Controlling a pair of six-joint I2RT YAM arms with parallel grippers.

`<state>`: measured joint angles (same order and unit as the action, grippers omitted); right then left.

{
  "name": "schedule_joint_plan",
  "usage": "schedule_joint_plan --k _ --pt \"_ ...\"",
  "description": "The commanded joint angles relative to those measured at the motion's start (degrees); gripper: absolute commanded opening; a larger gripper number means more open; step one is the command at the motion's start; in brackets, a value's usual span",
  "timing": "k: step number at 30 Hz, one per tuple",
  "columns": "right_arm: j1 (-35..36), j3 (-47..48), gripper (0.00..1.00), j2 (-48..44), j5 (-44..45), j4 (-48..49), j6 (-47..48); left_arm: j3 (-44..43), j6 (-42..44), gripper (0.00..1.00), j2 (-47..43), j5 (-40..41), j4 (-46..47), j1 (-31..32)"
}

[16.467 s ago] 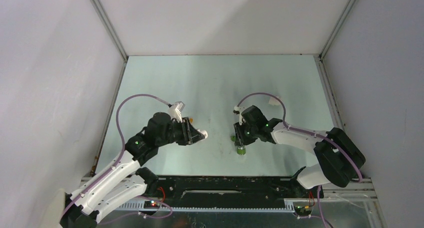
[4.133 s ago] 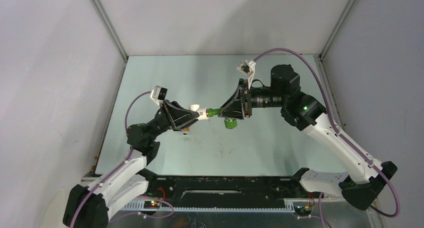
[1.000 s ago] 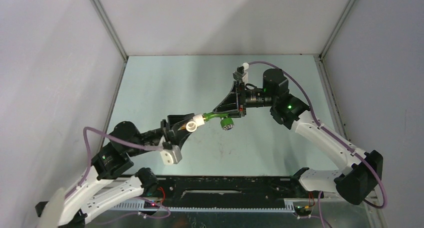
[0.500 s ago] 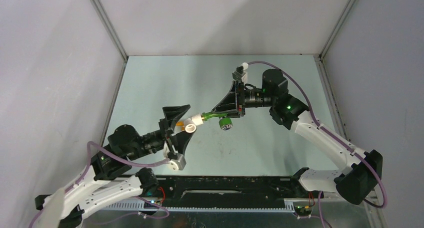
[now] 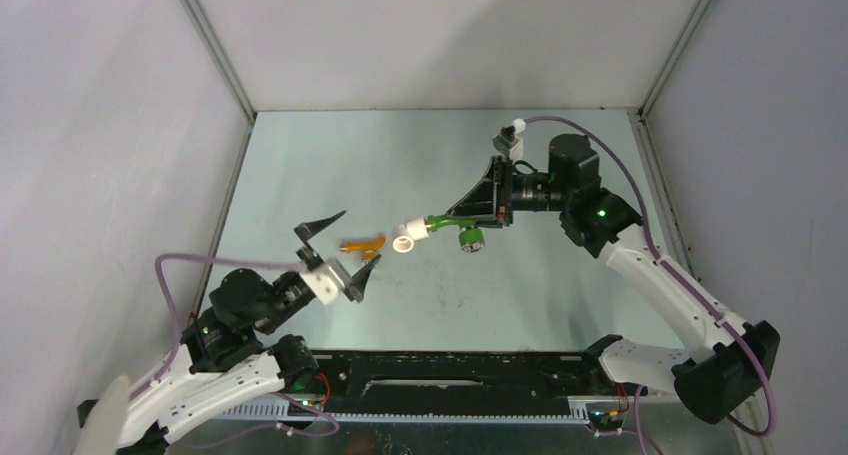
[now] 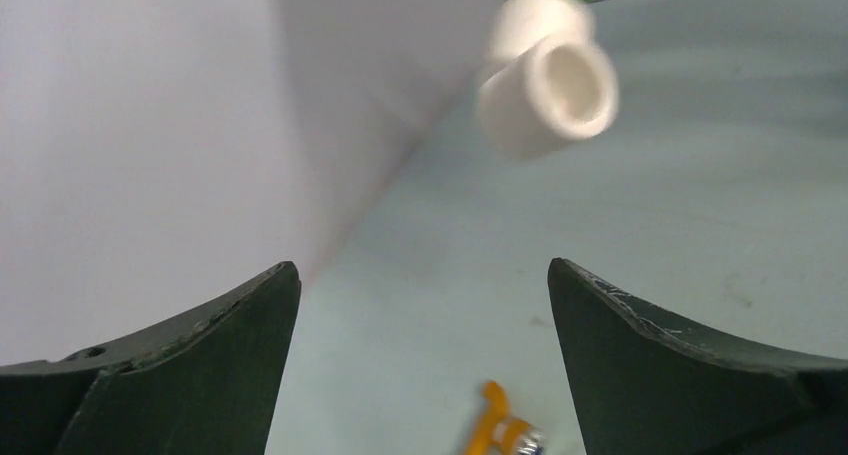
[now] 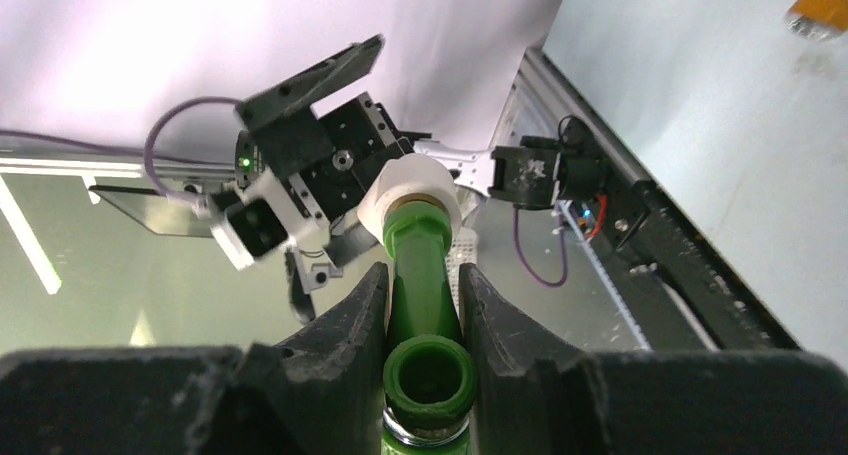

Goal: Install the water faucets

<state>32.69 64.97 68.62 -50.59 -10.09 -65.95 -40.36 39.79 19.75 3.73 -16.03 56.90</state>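
Fingers of the left end effector (image 5: 345,247) stand wide apart, holding nothing. Just beyond them the orange faucet (image 5: 363,245) seems to lie on the surface (image 5: 300,165), though it is blurred. Farther off, the right end effector (image 5: 452,218) clamps the green faucet (image 5: 442,223) aloft, with a white fitting (image 5: 408,238) on its tip.

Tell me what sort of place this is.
Likely a robotics lab test cell: a pale green table boxed in by white panels, robot arms bolted at its near edge, with a green faucet and orange faucet as props.
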Motion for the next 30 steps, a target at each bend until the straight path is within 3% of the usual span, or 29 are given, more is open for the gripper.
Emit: schedule_joint_plan --k 1,4,8,11,13,16,21,24,30 --pt "-3.06 0.67 0.0 -5.22 -2.12 -2.64 8.31 -0.55 -32.23 1.0 0.24 21.37 0.97 0.3" --pt "-4.37 0.68 0.0 -6.38 -4.01 -4.59 12.45 -4.71 -48.84 1.0 4.22 29.16 -4.82 0.12" --pt "-4.99 0.62 0.0 -7.0 -6.59 -6.06 16.36 -11.99 -65.97 1.0 11.8 25.54 -12.55 -3.31" --pt "-5.15 0.65 0.0 -7.1 -8.48 -5.33 17.32 -18.19 -76.86 1.0 18.84 12.69 -19.23 -11.95" --pt "-5.22 0.65 0.0 -7.1 -9.49 -4.16 17.2 -20.1 -84.32 0.95 22.77 -5.41 -20.1 -20.51" --pt "-5.34 0.63 0.0 -6.92 -10.21 -2.55 15.9 -16.32 -93.23 0.87 24.92 -22.72 -11.51 -28.26" --pt "-5.53 0.6 0.0 -6.76 -9.92 0.26 13.31 -4.06 -115.8 0.88 23.93 -37.08 19.5 -30.36" --pt "-5.62 0.62 0.0 -6.66 -9.29 1.68 11.78 1.36 -126.15 0.89 24.07 -39.97 34.87 -30.04" --pt "-5.77 0.61 0.0 -6.16 -8.87 2.83 10.27 3.53 -131.58 0.91 23.3 -40.37 41.01 -28.17"
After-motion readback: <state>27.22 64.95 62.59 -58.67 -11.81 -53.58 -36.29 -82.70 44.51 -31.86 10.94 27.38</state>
